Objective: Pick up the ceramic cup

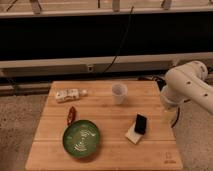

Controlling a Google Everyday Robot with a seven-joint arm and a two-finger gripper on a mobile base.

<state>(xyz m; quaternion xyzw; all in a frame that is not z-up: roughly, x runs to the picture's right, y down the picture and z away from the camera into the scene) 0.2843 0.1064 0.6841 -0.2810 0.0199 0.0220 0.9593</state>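
My claw (168, 106) hangs off the counter's (107, 112) right edge, tucked under my white arm (187, 87); open or closed, can't tell, and it holds nothing I can see. Nearest, the green bowl (81, 138); right of it, a black object on a pale block (137, 128). Farther back, the ceramic cup (118, 93) stands upright, well apart from my claw.

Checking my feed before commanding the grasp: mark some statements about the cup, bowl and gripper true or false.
1. The ceramic cup stands upright on the table. True.
2. The cup sits inside the green bowl. False: they are apart, with the bowl nearer the front.
3. The gripper holds the cup. False: the gripper is away from the cup, at the end of the arm, at the table's right edge.
4. A black object rests on a white block. True.
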